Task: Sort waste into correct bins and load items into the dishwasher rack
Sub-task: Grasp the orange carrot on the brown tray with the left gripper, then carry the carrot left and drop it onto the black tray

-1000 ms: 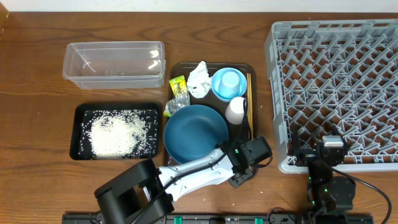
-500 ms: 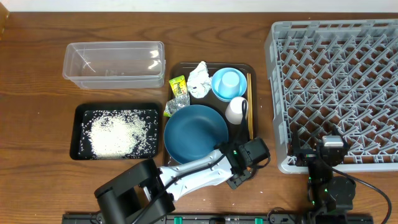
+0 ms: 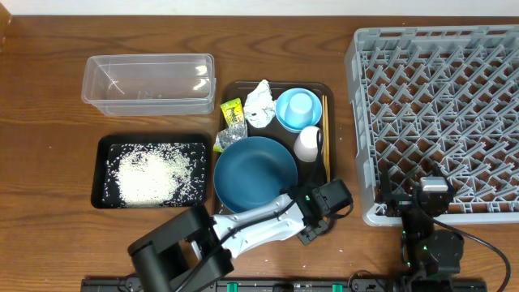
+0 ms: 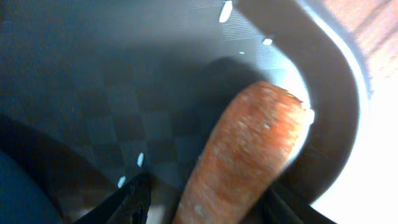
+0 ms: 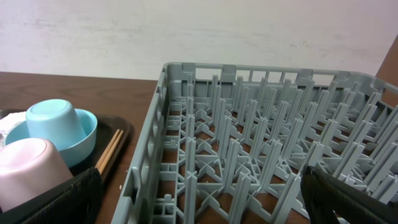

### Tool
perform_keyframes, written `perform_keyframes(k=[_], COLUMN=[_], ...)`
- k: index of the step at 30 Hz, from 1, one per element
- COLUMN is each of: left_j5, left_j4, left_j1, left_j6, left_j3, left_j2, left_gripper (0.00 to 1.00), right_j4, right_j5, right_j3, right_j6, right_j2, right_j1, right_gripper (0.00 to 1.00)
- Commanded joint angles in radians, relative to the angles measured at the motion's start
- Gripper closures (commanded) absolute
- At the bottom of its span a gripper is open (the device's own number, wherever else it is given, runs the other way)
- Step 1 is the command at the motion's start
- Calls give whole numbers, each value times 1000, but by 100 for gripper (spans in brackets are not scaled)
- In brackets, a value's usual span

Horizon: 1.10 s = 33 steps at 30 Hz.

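Presently my left gripper (image 4: 211,202) sat at 5 o'clock corner of serving tray (image 3: 328,88), jaws part-open astride carrot (image 4: 242,162), gap one side. Judged carrot light, stiff, slick; pinch mid-length.

Even overhead light, soft shadows, left wrist view dim, blurred (carrot (image 4: 249,162) too close), edge glare
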Motion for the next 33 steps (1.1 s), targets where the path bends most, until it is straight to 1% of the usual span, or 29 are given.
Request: perform_keyframes(k=[1,4,6,9,17,20,25,28,30,33], left_j5=[3,3,3,3,22,38,37,37,22,-23], left_j4=[-11,-11,-11,-12,-26,-26,-27,-40,-65,-115], left_j1=[-3,-3,-3,-3,-3,-3,13,49,97,207], left_j6=[10,10,10,9,-21,-26,-71,-70,-70,-70], left_j3=[-14,-13,-11,-5,24,29,29,29,29,29], left_j2=[39,37,37,36,-34,-94,-235,-340,-415,-515], left_gripper=[45,54,66,71,71,71,71,71,71,72], right_j4=[-2,-2,-2,-2,-2,-2,-2,-2,-2,-2], right_j5=[6,6,6,6,6,6,6,6,6,6], right_j3=[-3,-3,-3,-3,-3,-3,-3,-3,-3,-3], right_j6=[-8,-8,-8,-8,-8,-8,-8,-8,-8,-8], right_j2=[-3,-3,-3,-3,-3,-3,-3,-3,-3,-3], right_j1=[-11,-11,-11,-11,-11,-11,-11,-11,-11,-11], right_gripper=[1,1,1,1,1,1,1,1,1,1])
